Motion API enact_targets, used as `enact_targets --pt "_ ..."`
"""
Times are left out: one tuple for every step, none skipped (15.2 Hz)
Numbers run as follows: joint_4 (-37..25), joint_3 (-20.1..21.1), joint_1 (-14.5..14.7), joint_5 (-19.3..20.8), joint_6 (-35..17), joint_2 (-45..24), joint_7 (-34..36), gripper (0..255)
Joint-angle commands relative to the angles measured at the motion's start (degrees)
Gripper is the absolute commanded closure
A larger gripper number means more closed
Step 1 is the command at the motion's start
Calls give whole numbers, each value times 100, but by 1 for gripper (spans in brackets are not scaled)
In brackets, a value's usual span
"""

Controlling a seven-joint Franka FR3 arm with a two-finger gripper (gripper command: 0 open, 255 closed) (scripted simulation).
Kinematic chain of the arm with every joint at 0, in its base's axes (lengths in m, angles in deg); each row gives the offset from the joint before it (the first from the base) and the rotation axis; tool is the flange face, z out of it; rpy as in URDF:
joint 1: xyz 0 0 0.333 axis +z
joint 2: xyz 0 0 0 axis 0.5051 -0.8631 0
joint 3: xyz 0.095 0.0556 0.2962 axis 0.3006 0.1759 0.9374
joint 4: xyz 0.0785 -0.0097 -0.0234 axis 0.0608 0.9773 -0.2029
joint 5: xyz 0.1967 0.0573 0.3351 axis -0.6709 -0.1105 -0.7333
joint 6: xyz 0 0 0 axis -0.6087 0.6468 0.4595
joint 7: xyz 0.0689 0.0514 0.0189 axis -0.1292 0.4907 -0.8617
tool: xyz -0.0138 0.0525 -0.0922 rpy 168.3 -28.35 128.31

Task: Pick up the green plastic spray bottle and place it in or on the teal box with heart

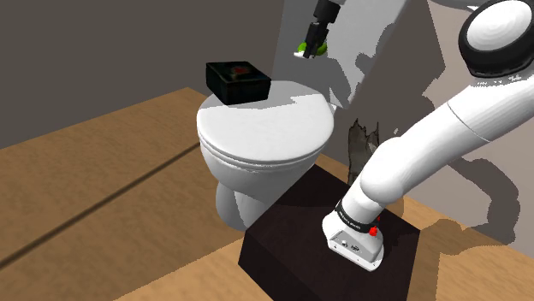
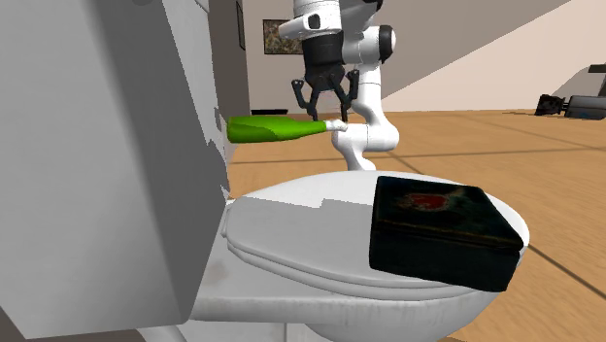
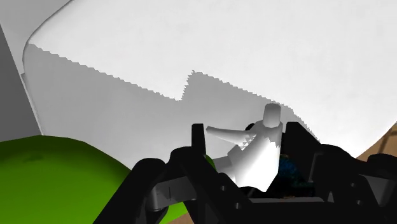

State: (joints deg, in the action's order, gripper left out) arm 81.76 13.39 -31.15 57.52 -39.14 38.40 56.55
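Gripper (image 2: 328, 113) hangs in open air above the toilet lid (image 2: 291, 222); the tank wall (image 2: 117, 146) stands near the bottle's far end. Fingers clamped on the white spray head (image 3: 259, 151) of the green spray bottle (image 2: 270, 128), whose body juts sideways from them, level. The dark box with heart (image 2: 442, 228) lies on the lid, below the fingers and well apart.
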Motion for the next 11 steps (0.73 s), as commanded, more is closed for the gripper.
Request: enact_targets --pt "-53 159 92 -70 -11 -47 241 255" --pt "-69 247 142 -108 -35 -75 371 255" --pt "-90 332 193 -146 -58 -109 500 255" --pt "-118 417 245 -184 -81 -149 628 255" --pt "-153 499 296 -222 -104 -194 754 255" --pt "-195 580 348 -259 -125 -245 879 255" --pt "-243 659 399 -296 -146 -302 1002 255" --pt "-298 737 451 -332 -167 -364 1124 255" --pt "-360 813 503 -367 -186 -432 1244 255" --pt "-429 887 555 -401 -204 -505 1363 255" --pt "-506 958 608 -433 -220 -583 1482 255"
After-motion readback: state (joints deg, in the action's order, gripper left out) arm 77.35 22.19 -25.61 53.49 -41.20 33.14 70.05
